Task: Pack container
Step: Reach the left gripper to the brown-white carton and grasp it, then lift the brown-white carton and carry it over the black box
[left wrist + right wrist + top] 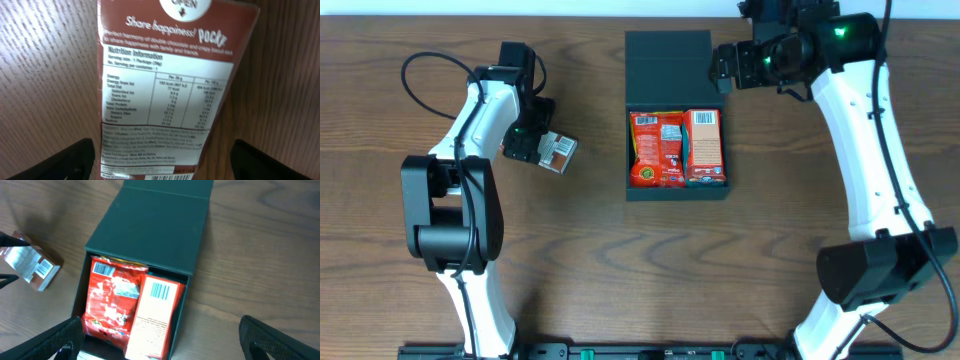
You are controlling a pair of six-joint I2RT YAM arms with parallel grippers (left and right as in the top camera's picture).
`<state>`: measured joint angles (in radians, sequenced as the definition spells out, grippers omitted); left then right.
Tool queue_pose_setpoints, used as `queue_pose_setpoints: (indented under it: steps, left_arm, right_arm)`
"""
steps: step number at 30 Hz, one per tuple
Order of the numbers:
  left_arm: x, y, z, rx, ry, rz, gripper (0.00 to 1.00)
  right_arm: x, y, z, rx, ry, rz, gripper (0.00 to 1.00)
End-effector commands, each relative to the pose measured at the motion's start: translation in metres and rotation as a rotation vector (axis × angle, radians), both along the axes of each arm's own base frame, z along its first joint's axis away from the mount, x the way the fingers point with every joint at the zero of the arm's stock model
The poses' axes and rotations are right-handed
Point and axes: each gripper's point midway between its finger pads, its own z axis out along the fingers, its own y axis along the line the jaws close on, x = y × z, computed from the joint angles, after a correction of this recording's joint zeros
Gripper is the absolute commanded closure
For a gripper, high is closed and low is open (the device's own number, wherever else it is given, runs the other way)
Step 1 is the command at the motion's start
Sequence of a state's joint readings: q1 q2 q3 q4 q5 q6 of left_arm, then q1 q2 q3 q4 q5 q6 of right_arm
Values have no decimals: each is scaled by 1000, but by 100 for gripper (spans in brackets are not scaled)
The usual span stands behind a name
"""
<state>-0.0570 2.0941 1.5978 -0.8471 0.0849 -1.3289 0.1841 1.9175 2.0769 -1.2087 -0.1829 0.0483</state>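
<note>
The container (676, 192) is a dark square box at the table's middle, with its flap lid (667, 65) lying open at the far side. Inside lie a red snack bag (656, 148) and an orange carton (705, 146). My right gripper (725, 68) is open and empty, hovering by the lid's right edge. In the right wrist view (160, 347) it looks down on the lid (155, 230). A brown Pocky pack (557, 152) lies on the table left of the box. My left gripper (530, 140) is open, with its fingers (165, 162) on either side of the pack (165, 90), not touching it.
The table is brown wood (620, 270). The Pocky pack also shows at the left edge of the right wrist view (32, 266). The arm bases stand at the near edge, on the left (450, 230) and on the right (880, 270).
</note>
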Motion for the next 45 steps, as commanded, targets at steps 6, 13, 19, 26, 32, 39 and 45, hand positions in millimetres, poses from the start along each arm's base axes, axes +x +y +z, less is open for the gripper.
queue_pose_setpoints:
  steps: [6,13,19,26,32,39,45]
  left_arm:
    - [-3,11,6,77,-6,-111,10]
    - [-6,3,-13,34,34,-144,12]
    - [1,9,-12,69,10,-176,11]
    - [-5,8,-18,66,42,-200,11]
    - [-13,5,-35,42,97,-203,9]
    - [-11,5,-46,38,102,-220,8]
    - [-10,6,-46,43,96,-256,28]
  right_arm:
    - [2,-6,-1,-5,-1,-11,1]
    - [2,-6,-1,-5,-1,-11,1]
    - [2,-6,-1,-5,0,-11,1]
    - [1,-7,-2,-5,8,-11,1]
    - [-1,-7,-3,-7,14,-11,1]
    - [-1,-7,-3,-7,15,-11,1]
    - [-1,-7,-3,-7,14,-11,1]
